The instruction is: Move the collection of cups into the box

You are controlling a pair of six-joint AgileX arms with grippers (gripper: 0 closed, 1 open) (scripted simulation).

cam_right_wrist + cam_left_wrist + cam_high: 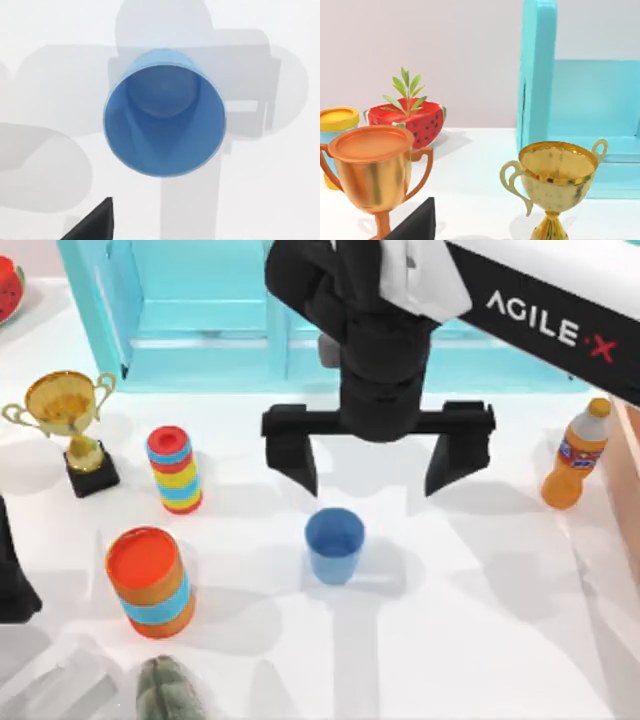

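A solid blue cup [334, 545] stands upright near the table's middle, and the right wrist view looks down into its empty mouth [164, 120]. My right gripper [372, 485] hangs open just behind and above the cup, its two black fingers spread wider than the cup and touching nothing. One dark fingertip [92, 225] shows in the right wrist view. At the table's right edge is a strip of the tan box's wall [632, 480]. My left arm [10, 580] is parked at the left edge.
A turquoise shelf unit [200, 310] spans the back. A gold trophy [70, 415] and two striped cylinders [175, 468] [150, 580] stand on the left, and an orange bottle [575, 455] on the right. A grey-green object [170, 695] lies at the front.
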